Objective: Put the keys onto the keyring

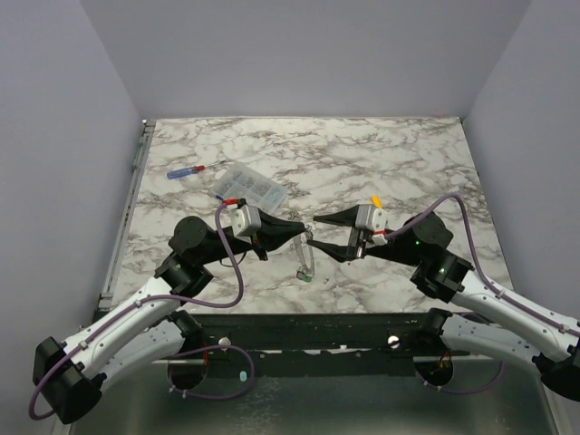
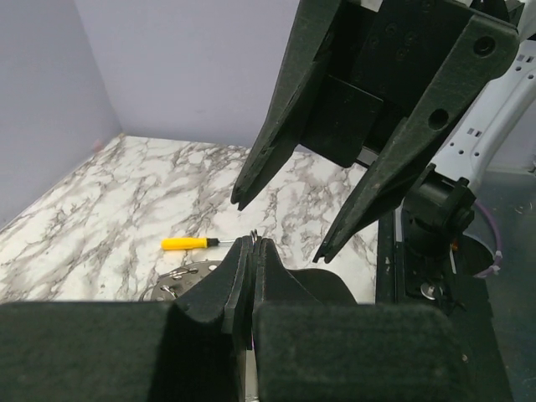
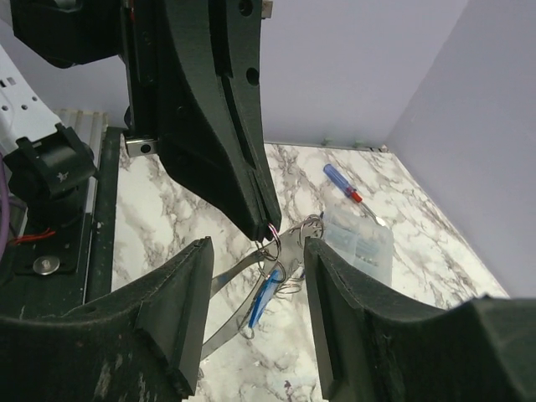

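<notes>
My left gripper (image 1: 303, 232) is shut on the top of the keyring (image 3: 270, 242), a thin silver wire ring, and holds it above the table. From the ring hangs a bundle of keys (image 1: 306, 265): a blue-tagged key (image 3: 266, 295), flat metal strips and small rings, with a green bit at the bottom. My right gripper (image 1: 318, 235) faces the left one, open, its fingers (image 3: 180, 301) on either side of the hanging bundle without touching it. In the left wrist view only a sliver of the ring (image 2: 254, 238) shows at my shut fingertips, below the right gripper (image 2: 280, 230).
A clear plastic compartment box (image 1: 249, 186) and a red-and-blue screwdriver (image 1: 192, 169) lie at the back left. A yellow-handled screwdriver (image 2: 184, 243) lies beyond the right gripper. Grey walls enclose the marble table (image 1: 362, 154).
</notes>
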Robot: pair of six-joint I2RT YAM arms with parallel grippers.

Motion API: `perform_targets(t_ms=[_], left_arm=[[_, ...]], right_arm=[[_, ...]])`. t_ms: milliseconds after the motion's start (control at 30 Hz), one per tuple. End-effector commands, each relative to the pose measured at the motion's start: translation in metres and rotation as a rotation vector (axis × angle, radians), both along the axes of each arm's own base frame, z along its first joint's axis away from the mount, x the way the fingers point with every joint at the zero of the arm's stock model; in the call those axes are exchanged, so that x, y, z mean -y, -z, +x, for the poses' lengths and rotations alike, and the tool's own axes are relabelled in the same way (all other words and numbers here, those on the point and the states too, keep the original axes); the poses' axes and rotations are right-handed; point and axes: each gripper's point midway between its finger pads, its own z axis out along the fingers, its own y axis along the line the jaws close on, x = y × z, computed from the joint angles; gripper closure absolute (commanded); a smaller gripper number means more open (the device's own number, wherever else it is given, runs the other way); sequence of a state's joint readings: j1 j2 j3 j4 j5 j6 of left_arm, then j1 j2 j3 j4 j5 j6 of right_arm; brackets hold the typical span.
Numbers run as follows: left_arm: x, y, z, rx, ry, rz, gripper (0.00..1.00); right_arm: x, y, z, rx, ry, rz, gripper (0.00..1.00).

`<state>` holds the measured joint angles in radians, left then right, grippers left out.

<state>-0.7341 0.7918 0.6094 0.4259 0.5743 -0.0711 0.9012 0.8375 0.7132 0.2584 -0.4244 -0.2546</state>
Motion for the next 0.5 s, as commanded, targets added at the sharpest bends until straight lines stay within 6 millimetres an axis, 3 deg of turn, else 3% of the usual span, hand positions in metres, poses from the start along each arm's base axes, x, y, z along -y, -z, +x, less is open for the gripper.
perform_targets(t_ms=[0, 467], left_arm=[[0.0003, -0.0207, -0.0095, 0.058, 0.049, -0.045, 1.0], [0.0001, -0.0226, -0.013, 0.068, 0.065, -0.047, 1.0]], right_arm=[[-0.0025, -0.0046, 0.0036, 0.053, 0.0, -0.022, 0.46], [-0.0069, 0.004, 0.0073, 0.048, -0.004, -0.081, 0.65]])
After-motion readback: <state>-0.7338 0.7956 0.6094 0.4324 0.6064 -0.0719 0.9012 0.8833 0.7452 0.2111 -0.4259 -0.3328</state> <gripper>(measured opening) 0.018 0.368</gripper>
